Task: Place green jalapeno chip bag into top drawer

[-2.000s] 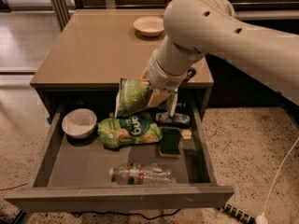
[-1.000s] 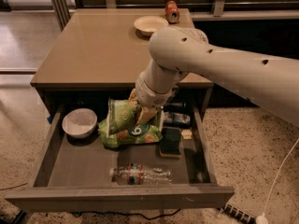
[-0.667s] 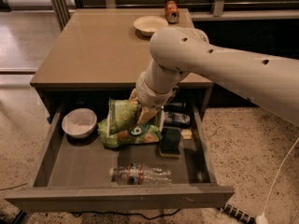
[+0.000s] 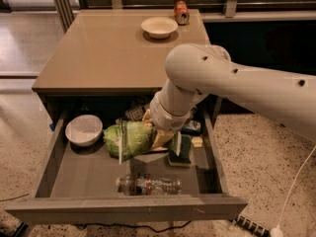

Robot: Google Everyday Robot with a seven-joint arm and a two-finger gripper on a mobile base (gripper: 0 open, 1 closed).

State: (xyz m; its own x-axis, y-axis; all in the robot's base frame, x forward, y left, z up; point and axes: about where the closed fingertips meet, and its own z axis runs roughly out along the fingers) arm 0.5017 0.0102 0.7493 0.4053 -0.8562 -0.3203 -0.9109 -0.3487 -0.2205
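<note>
- Your top drawer [image 4: 123, 212] stands open, with a plastic bottle [image 4: 148, 185] lying near its front.
- The green jalapeno chip bag [image 4: 129, 138] sits mid-drawer. The tool [image 4: 160, 134] is at its right end, and you cannot tell whether it grips.
- A bowl [image 4: 159, 26] sits far back on the tabletop [image 4: 108, 53].

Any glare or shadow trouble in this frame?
Camera view: soft glare on the tabletop; back of the top drawer lies in deep shadow; the arm shades the pincer, down at the green jalapeno chip bag.
</note>
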